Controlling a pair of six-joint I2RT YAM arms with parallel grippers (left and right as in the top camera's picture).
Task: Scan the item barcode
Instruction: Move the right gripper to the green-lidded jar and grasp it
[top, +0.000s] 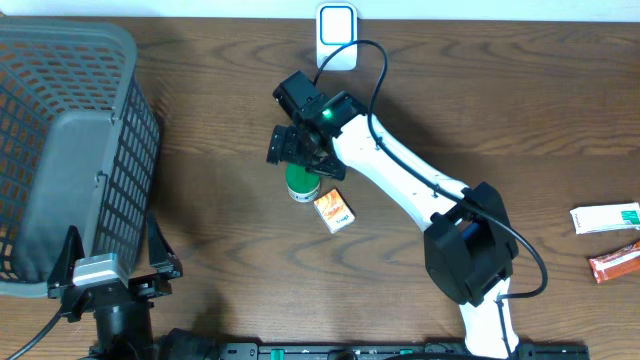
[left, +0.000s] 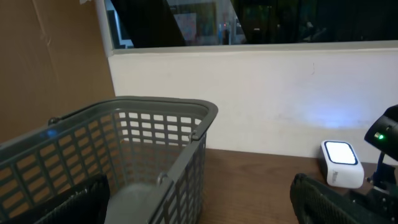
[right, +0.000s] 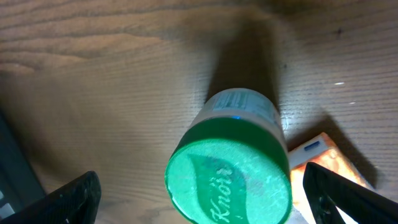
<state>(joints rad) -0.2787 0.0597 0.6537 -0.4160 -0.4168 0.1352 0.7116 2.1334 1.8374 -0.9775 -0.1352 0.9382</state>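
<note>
Even warm light, scanner (top: 337, 28) glowing white, soft shadow behind jar (right: 231, 174)

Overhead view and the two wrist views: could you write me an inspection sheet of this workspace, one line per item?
Surface: brown wooden table.
Job's things: green-lidded jar upright mid-table; white scanner lit at the far edge.
Clutter: small orange box beside the jar; grey basket at left; white packet and reddish packet at right edge.
Jaws: on right arm open above the jar, not gripping; on left arm open near the basket.
Cables: black cable looping over the right arm.
Surroundings: white wall, dark window above it.
</note>
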